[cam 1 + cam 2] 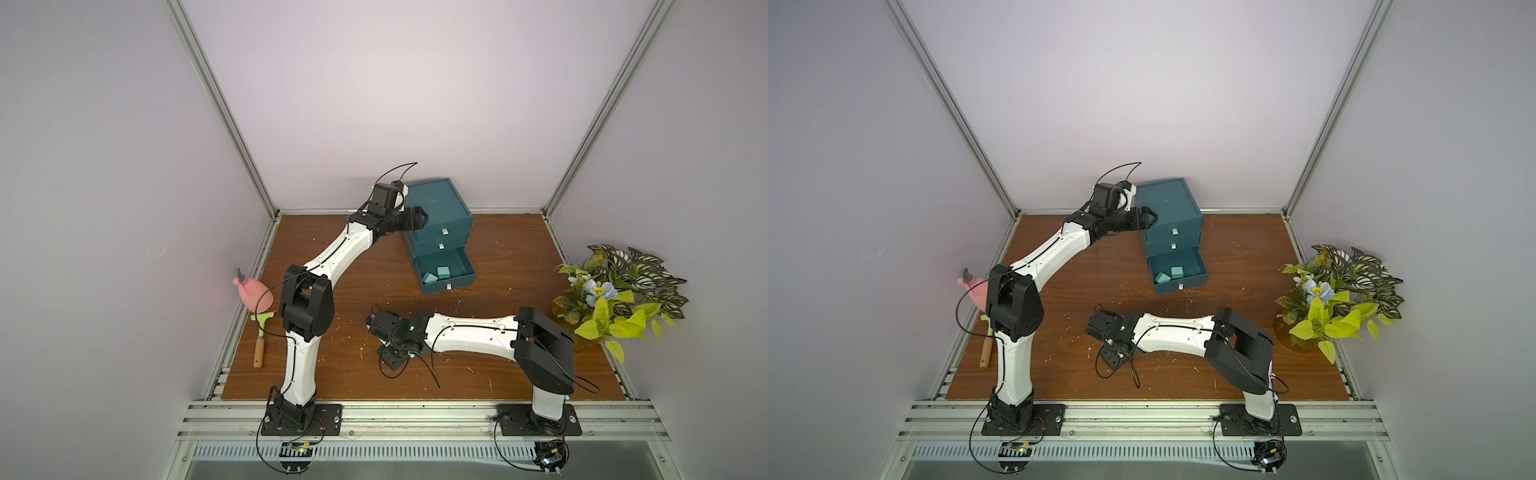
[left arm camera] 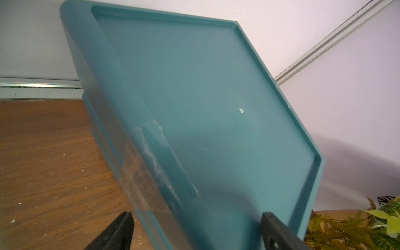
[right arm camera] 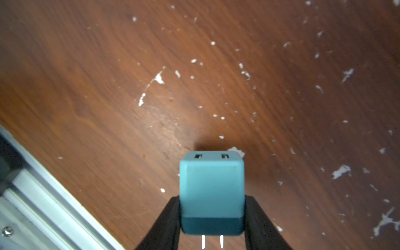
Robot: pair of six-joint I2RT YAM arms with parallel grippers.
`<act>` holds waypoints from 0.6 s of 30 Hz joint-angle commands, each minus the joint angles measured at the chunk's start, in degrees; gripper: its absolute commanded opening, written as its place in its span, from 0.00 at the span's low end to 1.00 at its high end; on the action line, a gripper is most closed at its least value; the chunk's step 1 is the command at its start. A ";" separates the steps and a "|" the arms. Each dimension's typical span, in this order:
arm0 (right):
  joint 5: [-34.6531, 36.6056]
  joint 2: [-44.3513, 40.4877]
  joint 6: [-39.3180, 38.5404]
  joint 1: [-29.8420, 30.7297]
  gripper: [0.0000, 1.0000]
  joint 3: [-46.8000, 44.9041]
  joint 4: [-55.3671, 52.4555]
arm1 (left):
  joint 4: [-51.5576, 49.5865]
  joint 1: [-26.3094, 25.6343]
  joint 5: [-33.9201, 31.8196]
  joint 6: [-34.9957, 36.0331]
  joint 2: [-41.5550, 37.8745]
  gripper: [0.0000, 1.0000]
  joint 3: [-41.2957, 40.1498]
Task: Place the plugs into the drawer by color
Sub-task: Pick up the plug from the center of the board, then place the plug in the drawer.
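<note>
- Well, three turquoise plugs show: two (image 1: 443,272) (image 1: 428,276) lie in the open drawer (image 1: 436,286), and one plug (image 3: 212,190) sits in the right hand (image 3: 212,201).
- One dark teal chest (image 1: 436,203) has three stacked drawers, each with a white tab. The upper two are shut and the bottom one is pulled out.
- Right hand: its black fingers (image 3: 168,216) press both sides of the plug, grasping it near the counter's front middle. I cannot tell whether it rests on the wood or is lifted.
- Left hand (image 2: 197,216): spread wide at the chest's top edge, one finger over the lid and one outside it, grasping nothing. I cannot tell whether it touches.
- The counter (image 1: 503,377) lies bare between the arms and in front of the drawer. A plant (image 1: 615,291) stands at its right edge. A scraper (image 1: 259,345) and a pink toy (image 1: 253,293) lie at its left edge.
- The counter is brown wood grain flecked with white chips. The plug is a matte cube with rounded corners, two slots and two metal prongs. The chest's lid is smooth with a raised rim.
</note>
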 commanded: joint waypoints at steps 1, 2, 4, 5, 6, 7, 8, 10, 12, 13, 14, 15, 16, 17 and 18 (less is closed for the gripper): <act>5.14 -8.24 -0.99 -6.51 0.45 -1.81 -3.26 | -4.74 0.42 -2.20 2.12 -0.24 0.87 -1.24; 6.22 -10.06 -2.12 -9.24 0.45 -2.54 -3.62 | -4.78 0.42 -2.42 2.27 -0.23 0.87 -1.02; 8.30 -12.62 -4.45 -14.58 0.45 -3.07 -4.40 | -5.20 0.42 -2.61 2.50 0.06 0.87 -0.14; 9.98 -13.71 -5.79 -17.31 0.45 -2.78 -4.86 | -5.58 0.42 -2.71 2.63 0.31 0.87 0.52; 11.48 -14.55 -7.10 -19.79 0.45 -2.20 -4.91 | -5.89 0.42 -2.74 2.76 0.49 0.87 1.32; 12.40 -14.95 -8.00 -21.85 0.45 -1.56 -4.92 | -6.23 0.42 -2.92 2.89 0.61 0.87 1.95; 13.05 -15.19 -9.13 -24.30 0.45 -0.48 -4.72 | -6.50 0.43 -3.20 3.04 0.77 0.87 2.61; 13.70 -14.77 -10.66 -28.28 0.45 1.81 -4.22 | -6.90 0.42 -3.77 3.47 0.88 0.87 3.80; 14.22 -13.73 -11.88 -31.41 0.45 4.53 -3.12 | -6.89 0.44 -4.41 4.05 0.80 0.88 4.89; 14.43 -13.01 -12.35 -32.42 0.45 5.63 -2.66 | -6.89 0.48 -4.86 4.40 0.87 0.87 5.42; 14.54 -12.16 -12.86 -33.59 0.45 6.85 -2.34 | -6.89 0.51 -5.46 4.85 0.88 0.88 6.19; 14.64 -11.26 -13.28 -34.44 0.45 7.78 -2.01 | -6.87 0.51 -6.05 5.36 0.97 0.88 6.83; 14.92 -10.21 -13.75 -35.32 0.45 8.67 -1.75 | -6.94 0.51 -6.77 5.83 1.01 0.88 7.58; 15.14 -9.31 -14.22 -36.26 0.45 9.24 -1.34 | -6.91 0.51 -7.40 6.40 1.14 0.89 8.19; 15.13 -8.43 -14.57 -37.05 0.45 9.53 -1.04 | -6.88 0.58 -8.01 6.77 1.30 0.89 8.83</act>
